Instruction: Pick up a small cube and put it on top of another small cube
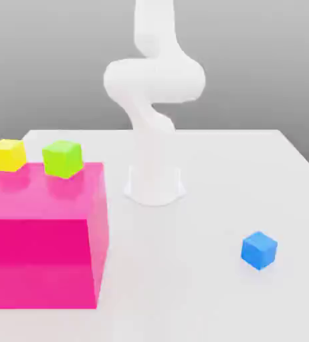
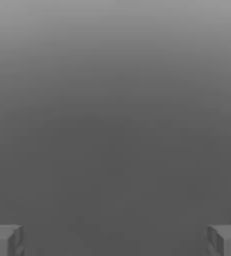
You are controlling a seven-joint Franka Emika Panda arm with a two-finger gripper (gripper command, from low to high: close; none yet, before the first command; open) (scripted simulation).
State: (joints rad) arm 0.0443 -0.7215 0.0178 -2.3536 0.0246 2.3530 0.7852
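Note:
The small bright-blue cube point(image 1: 259, 249) sits alone on the white table, toward the exterior view's right and front. A lime-green cube point(image 1: 63, 158) and a yellow cube point(image 1: 7, 154) stand on top of the big pink block point(image 1: 43, 234) at the exterior view's left. In the hand view my gripper point(image 2: 115, 241) is open: one grey fingertip point(image 2: 5, 240) and the other grey fingertip point(image 2: 226, 240) stand far apart with nothing between them, facing a plain grey background. The white arm point(image 1: 154, 80) rises from its base and leaves the exterior view at the top.
The arm's round base point(image 1: 154, 188) stands mid-table, between the pink block and the blue cube. The white table point(image 1: 204, 294) ends at an edge on the exterior view's right.

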